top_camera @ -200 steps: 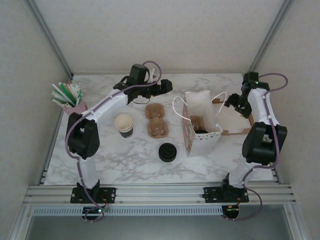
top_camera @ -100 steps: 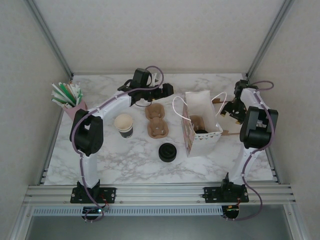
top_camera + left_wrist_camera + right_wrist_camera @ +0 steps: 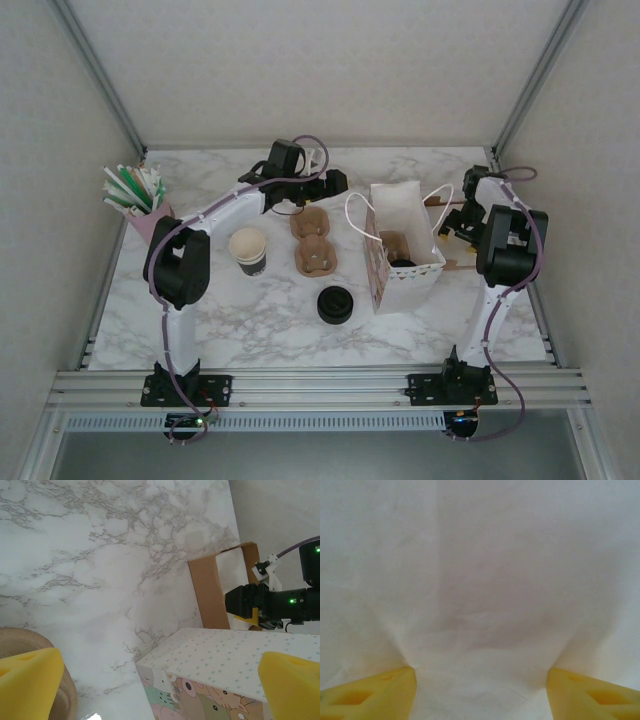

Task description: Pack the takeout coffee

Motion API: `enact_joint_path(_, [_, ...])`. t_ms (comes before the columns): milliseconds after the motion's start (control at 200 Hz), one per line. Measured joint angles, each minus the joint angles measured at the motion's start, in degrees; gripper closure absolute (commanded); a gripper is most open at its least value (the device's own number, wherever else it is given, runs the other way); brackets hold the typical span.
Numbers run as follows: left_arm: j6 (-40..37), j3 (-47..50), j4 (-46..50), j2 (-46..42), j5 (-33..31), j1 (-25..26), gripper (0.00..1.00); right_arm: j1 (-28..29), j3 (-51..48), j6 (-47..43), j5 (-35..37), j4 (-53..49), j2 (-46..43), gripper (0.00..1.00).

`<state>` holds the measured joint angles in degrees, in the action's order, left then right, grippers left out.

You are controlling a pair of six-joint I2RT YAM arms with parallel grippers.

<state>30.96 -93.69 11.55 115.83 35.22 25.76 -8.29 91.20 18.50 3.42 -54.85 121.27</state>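
The takeout coffee point(image 3: 403, 262) shows as a black round lid inside the white paper bag point(image 3: 400, 205), sitting in a brown carrier there. My right gripper point(image 3: 447, 226) is down in the cardboard tray right of the bag; in the right wrist view its yellow fingertips point(image 3: 375, 690) stand apart with creased white paper point(image 3: 480, 605) lying between them. My left gripper point(image 3: 335, 182) hovers wide open at the back of the table, left of the bag. In the left wrist view, its yellow fingertips point(image 3: 27, 680) frame the bag's cartoon-printed corner point(image 3: 200, 685).
A lidless cream-and-black cup point(image 3: 247, 249) stands left of a brown two-cup carrier. A loose black lid point(image 3: 335, 304) lies in front of them. A cardboard tray point(image 3: 470, 240) sits right of the bag, and a pink holder of straws point(image 3: 140, 195) stands far left.
My right gripper has moved down into the cardboard tray, its jaws narrowing. My left gripper has shifted slightly down.
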Motion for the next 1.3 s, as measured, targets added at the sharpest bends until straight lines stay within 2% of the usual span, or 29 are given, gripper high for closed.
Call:
enact_joint_path(235, [0.15, 0.0, 0.0, 0.0, 0.0, 0.02, 0.0, 0.61, 0.46, -0.35, 0.17, -0.17, -0.15, 0.49])
enact_joint_path(521, [0.15, 0.0, 0.02, 0.0, 0.0, 0.02, 0.0, 0.72, 0.81, -0.35, 1.29, -0.52, -0.92, 0.54])
enact_joint_path(816, [0.15, 0.0, 0.02, 0.0, 0.0, 0.02, 0.0, 0.72, 1.64, -0.37, 1.46, -1.07, -2.01, 0.64])
enact_joint_path(886, [0.15, 0.0, 0.02, 0.0, 0.0, 0.0, 0.0, 0.74, 1.66, -0.37, 1.46, -1.09, -2.01, 0.62])
enact_joint_path(981, [0.15, 0.0, 0.02, 0.0, 0.0, 0.02, 0.0, 0.74, 1.66, -0.42, 1.49, -1.09, -2.01, 0.43])
enact_joint_path(1066, [0.15, 0.0, 0.02, 0.0, 0.0, 0.02, 0.0, 0.72, 1.66, -0.83, 1.51, -1.09, -2.01, 0.35])
enact_joint_path(1176, [0.15, 0.0, 0.02, 0.0, 0.02, 0.02, 0.0, 0.72, 1.66, -0.98, 1.49, -1.07, -1.99, 0.34])
enact_joint_path(1297, [0.15, 0.0, 0.02, 0.0, 0.02, 0.02, 0.0, 0.72, 1.66, -0.98, 1.44, -0.98, -1.57, 0.37])
